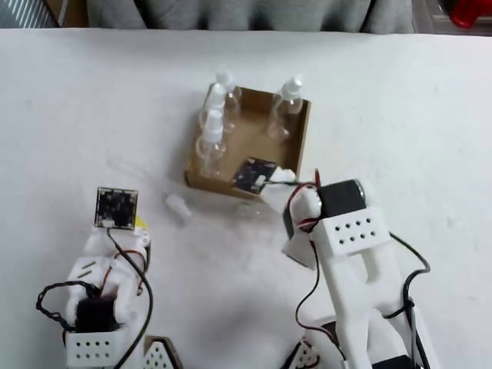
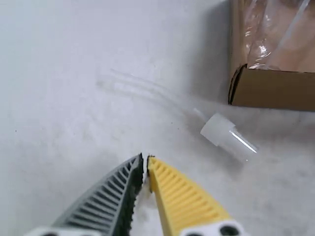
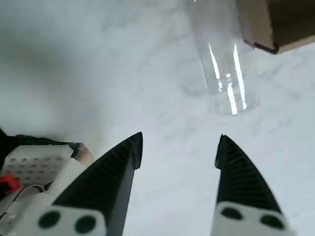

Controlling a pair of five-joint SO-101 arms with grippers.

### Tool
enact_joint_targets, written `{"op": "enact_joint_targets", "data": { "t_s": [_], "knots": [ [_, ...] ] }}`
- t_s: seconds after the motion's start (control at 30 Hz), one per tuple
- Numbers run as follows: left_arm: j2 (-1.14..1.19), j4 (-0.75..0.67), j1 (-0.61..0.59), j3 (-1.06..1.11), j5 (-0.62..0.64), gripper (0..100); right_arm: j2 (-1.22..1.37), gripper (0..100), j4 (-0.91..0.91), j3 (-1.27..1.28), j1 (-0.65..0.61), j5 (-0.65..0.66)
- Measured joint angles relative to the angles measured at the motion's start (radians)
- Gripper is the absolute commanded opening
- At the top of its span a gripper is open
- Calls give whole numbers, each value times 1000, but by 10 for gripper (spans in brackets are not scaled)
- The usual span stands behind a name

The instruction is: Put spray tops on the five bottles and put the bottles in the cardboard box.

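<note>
left tool [image 2: 145,160] pressed together | right tool [image 3: 179,139] spread | top [image 2: 224,135] on desk [image 2: 69,73] near box [image 2: 270,88] | bottle [image 3: 221,64] on desk by box corner

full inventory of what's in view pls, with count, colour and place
cardboard box: one, brown, mid-table, open on top
bottles in box: at least three, clear with white spray tops, upright; exact count hard to tell
loose bottle: one, clear, on the table beside a corner of the box, ahead of the right end effector
spray top: one, white with a clear dip tube, lying on the table, apart from the box
table: one, white
red object: one, beyond the table's far edge, unclear what
left end effector: one, grey and yellow fingers, shut, empty, short of the spray top
right end effector: one, black fingers, open, empty
</note>
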Motion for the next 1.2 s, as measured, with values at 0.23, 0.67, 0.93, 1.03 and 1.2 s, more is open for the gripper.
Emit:
{"op": "enact_joint_targets", "data": {
  "t_s": [0.23,0.67,0.93,1.03,1.2],
  "knots": [
    [0,0,0,0,0,24,0,313,-104,5,55,213],
    [0,0,0,0,0,24,12,341,-446,315,64,356],
    [0,0,0,0,0,24,258,337,-637,334,64,356],
    [0,0,0,0,0,24,339,270,-646,308,66,356],
    [0,0,0,0,-54,24,347,109,-654,290,74,356]
  ]
}}
